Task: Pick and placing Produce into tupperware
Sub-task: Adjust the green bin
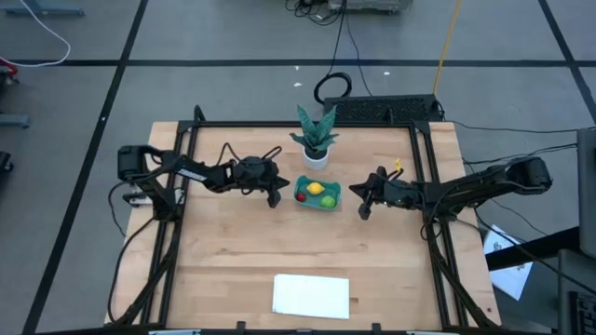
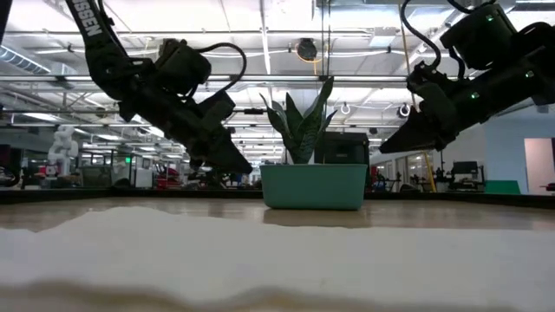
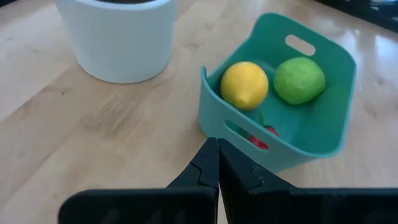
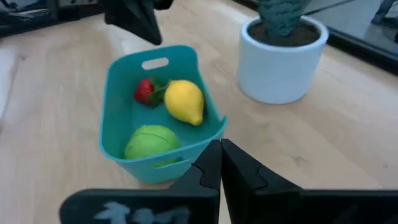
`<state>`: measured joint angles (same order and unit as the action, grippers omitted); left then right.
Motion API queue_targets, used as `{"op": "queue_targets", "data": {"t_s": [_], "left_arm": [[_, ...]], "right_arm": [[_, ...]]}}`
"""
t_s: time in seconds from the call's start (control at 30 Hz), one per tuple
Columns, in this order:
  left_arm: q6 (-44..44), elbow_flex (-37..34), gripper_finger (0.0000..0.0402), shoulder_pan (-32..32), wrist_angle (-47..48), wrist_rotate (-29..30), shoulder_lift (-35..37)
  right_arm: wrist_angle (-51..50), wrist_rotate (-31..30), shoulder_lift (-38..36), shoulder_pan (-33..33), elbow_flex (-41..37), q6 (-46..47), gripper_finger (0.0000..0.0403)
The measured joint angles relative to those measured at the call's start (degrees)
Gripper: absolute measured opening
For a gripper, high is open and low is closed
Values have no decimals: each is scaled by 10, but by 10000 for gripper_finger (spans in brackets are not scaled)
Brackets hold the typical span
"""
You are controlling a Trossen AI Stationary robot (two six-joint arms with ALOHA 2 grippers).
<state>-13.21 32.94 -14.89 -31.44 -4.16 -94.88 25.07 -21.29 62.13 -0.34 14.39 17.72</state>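
I find both end effectors, left [image 1: 276, 197] and right [image 1: 362, 208], closed and empty, flanking the tub [image 4: 118, 93]; a careless retreat might knock it.

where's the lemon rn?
In the teal tupperware at table centre, just in front of the white plant pot. The yellow lemon lies between the red fruit and the lime-green fruit.
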Motion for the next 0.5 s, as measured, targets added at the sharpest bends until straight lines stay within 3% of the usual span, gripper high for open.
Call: {"op": "queue_targets", "data": {"t_s": [0.5], "left_arm": [[-8, 4, 0, -1, 9, -1, -5]], "right_arm": [[65, 0, 120, 2, 0, 46, 0]]}}
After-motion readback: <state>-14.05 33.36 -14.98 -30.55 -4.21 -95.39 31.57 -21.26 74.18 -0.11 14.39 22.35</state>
